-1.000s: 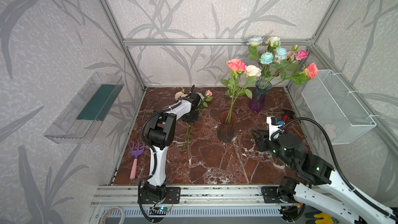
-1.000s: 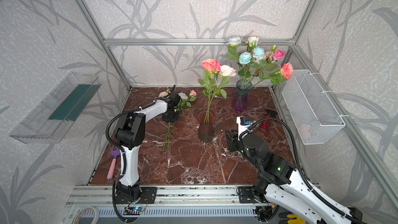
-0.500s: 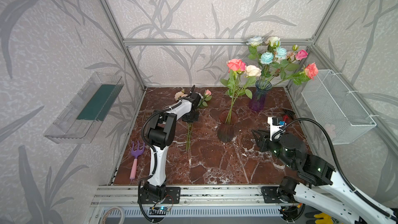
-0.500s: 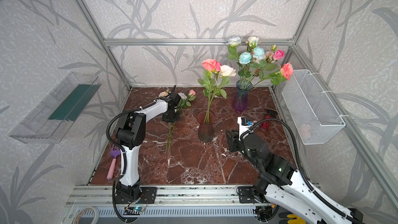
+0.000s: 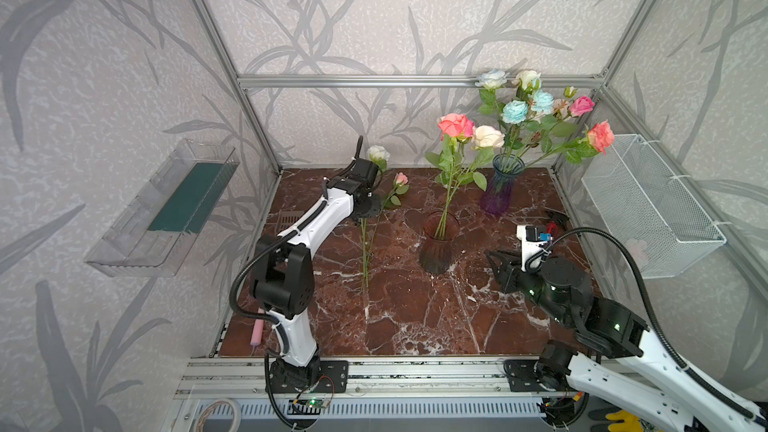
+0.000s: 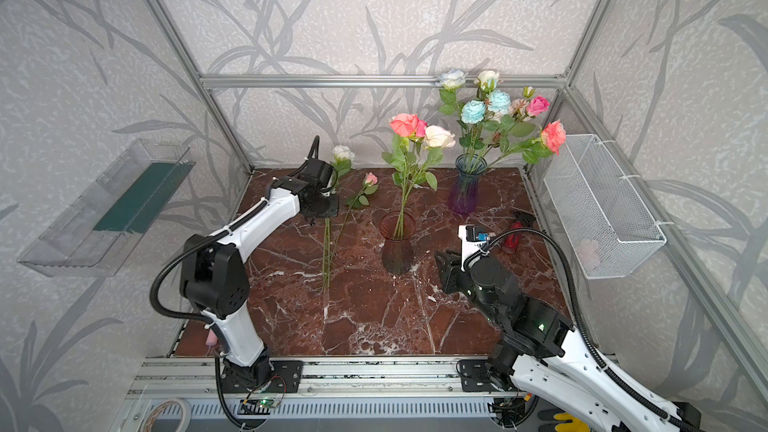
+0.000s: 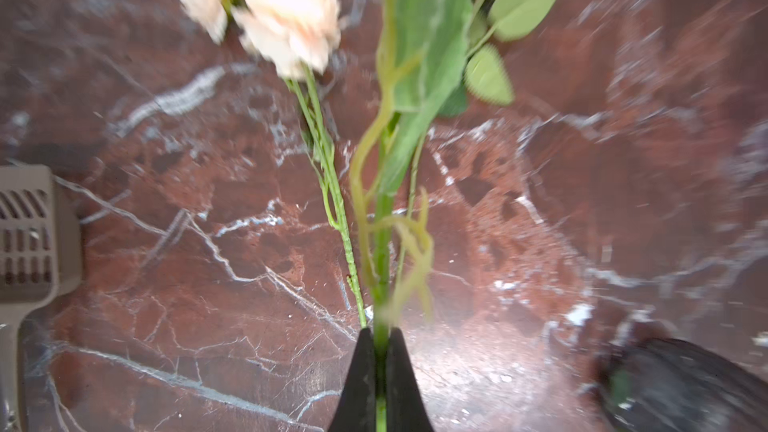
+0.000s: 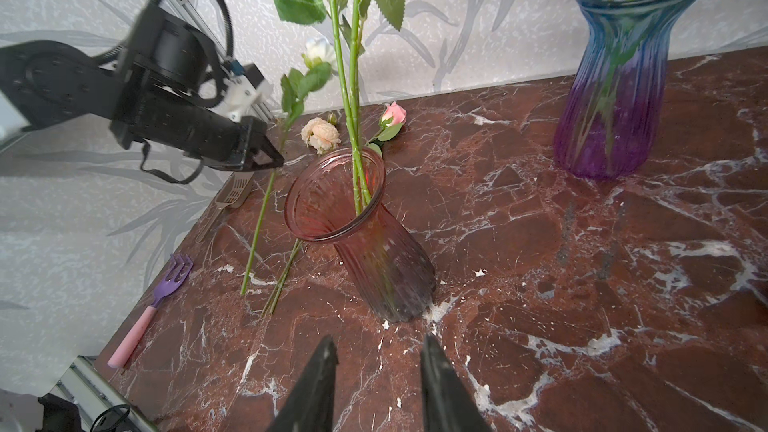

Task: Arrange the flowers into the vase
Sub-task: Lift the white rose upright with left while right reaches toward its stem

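One white rose (image 5: 378,153) is up off the table, its green stem clamped between the closed jaws of the left gripper (image 7: 379,336). It tilts with the head toward the back wall. Its lower end reaches down to the marble table (image 5: 415,317), though whether it touches there is hard to tell. Two other flowers lie flat just beside it, a pink bud (image 5: 400,179) and a peach rose (image 8: 320,135), their stems running toward the front alongside the gripped one.

Just to the right stands the pink vase (image 5: 436,251), upright, with a coral rose (image 5: 456,125) and a cream rose (image 5: 487,137) in it, both stems leaning on the rim. Behind it and further right, the blue-purple vase (image 5: 498,189) holds a fuller bunch (image 5: 515,112) of pale blue, white, pink and coral heads.

The right gripper (image 8: 376,367) hovers over the table in front of the pink vase, jaws apart and holding nothing.

A purple rake (image 8: 166,284) with a pink handle and a grey scoop (image 7: 29,226) lie near the left edge. A wire basket (image 5: 648,205) hangs on the right wall and a clear tray (image 5: 166,209) on the left wall.
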You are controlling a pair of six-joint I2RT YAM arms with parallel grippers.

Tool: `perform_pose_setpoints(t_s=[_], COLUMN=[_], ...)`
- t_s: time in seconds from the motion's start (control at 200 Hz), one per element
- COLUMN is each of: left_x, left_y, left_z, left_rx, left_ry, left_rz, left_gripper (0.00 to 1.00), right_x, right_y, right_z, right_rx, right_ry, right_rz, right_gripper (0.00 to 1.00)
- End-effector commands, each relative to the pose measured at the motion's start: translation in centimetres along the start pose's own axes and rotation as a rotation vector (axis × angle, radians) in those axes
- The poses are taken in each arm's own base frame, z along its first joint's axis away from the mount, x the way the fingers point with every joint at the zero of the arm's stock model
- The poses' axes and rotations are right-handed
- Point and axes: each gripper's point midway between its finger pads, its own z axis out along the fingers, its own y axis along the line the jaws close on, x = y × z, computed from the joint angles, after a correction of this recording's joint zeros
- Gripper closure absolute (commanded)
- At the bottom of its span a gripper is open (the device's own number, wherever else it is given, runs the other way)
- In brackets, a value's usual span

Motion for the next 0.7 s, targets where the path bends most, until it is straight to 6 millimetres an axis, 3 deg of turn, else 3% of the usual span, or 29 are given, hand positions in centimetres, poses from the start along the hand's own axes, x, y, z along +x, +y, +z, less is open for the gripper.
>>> perform_pose_setpoints(t_s=[0.0,0.305,0.465,0.57,0.695], left_x=[-0.6,-3.0,-3.1,-3.0,-2.1], left_y=[-1.2,-3.7,-5.1,-6.8,-9.6], left_z=[-2.1,-10.0,-12.6,-14.7,-18.6], left_rx=[0.081,0.321,0.404,0.516,0.712], left_ry=[-0.069,-0.347,-0.422,-0.470,-0.554], left_rz=[-0.012,-0.019,0.021,0.059,0.138], left_gripper=[1.00,1.00,1.00,1.00,1.00], right_x=[-1.4,-2.7,-3.5,-4.0,-5.4], right_y=[0.6,1.7,2.5,3.4,5.4], right_z=[-0.3,0.1,0.4,0.8,1.3], right_rx=[-0.010,-0.020,-0.038,-0.063,-0.116], right_ry=[-0.023,-0.032,-0.039,-0.043,-0.047], right_rz=[0.019,0.000,-0.004,-0.008,-0.024], right_gripper=[0.65,0.65,0.65,0.65,0.65])
